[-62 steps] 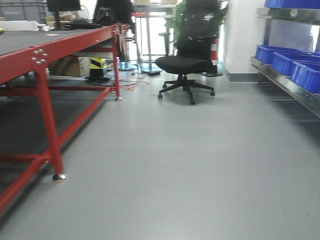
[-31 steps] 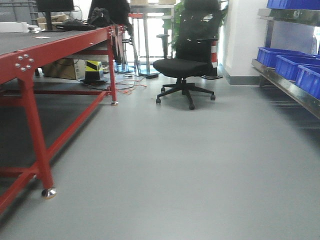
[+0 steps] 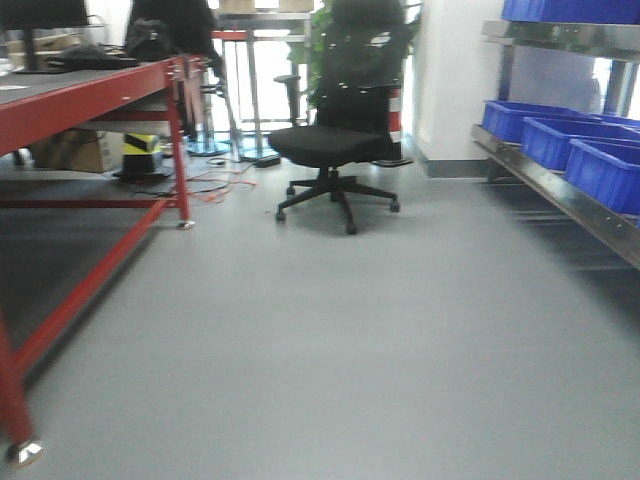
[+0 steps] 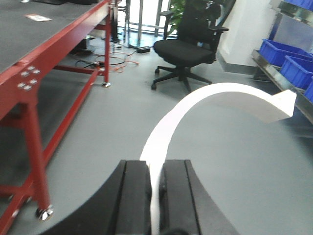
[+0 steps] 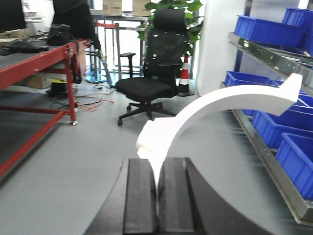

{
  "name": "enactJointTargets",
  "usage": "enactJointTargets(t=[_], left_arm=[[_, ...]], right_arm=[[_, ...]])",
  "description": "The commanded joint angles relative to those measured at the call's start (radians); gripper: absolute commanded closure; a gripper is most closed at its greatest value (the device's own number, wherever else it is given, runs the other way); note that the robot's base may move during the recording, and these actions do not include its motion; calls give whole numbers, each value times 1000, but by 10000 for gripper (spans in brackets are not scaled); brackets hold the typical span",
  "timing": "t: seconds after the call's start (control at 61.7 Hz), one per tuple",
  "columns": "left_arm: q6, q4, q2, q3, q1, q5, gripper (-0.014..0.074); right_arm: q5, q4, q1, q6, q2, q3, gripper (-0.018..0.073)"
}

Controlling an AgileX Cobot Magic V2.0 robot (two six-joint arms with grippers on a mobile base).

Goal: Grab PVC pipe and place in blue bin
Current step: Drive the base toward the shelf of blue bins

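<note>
Indoors: smooth grey floor [image 3: 350, 350], red metal table [image 3: 90, 95], blue plastic bins [image 3: 560, 140]. Pinches curved white PVC pipe [image 4: 220, 95] in left gripper [image 4: 155, 169], second pipe [image 5: 230, 100] in right gripper [image 5: 157, 166].

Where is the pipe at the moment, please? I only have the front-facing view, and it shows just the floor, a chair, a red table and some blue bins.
Observer: The left wrist view shows a curved white pipe clamped between the left fingers and arching forward and to the right.
Operator: Thank you. Is the right arm free, then?
Observer: No. The right wrist view shows a second curved white pipe shut between the right fingers, its far end pointing towards the shelf of blue bins.
</note>
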Motion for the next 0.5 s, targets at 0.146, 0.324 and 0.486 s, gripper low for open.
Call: enactJointTargets(t=[0.146, 0.324, 0.486], left_arm=[[-2, -5, -5, -2, 3, -28, 707], [-2, -5, -5, -2, 3, -28, 707], [-2, -5, -5, -2, 3, -28, 707]], right_arm=[[-24, -2, 0, -2, -2, 1, 728], [-24, -2, 0, -2, -2, 1, 728], [-24, -2, 0, -2, -2, 1, 728]])
